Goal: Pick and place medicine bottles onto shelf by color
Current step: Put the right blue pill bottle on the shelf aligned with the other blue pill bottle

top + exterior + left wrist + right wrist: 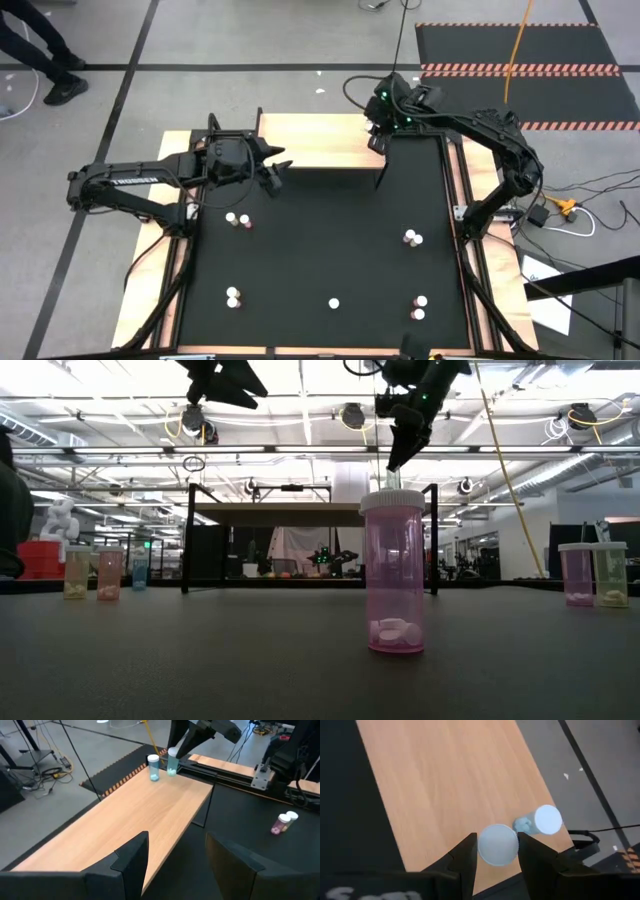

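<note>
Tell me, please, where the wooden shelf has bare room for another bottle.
Nearly the whole shelf is bare, from the left gripper to its far end. Only that far end is crowded: one blue bottle stands there, and the right gripper grips a second blue bottle beside it.

The shelf (pixel 150 815) is bare along most of its length, so a gripper could pass freely there. Only its far right end is taken: two blue bottles (pixel 153 767) stand just beside each other, and the right gripper (pixel 497 851) is closed around one. On the black mat (pixel 320 240), small bottles stand mostly in close pairs, well apart from each other, leaving wide gaps in the middle.
</note>
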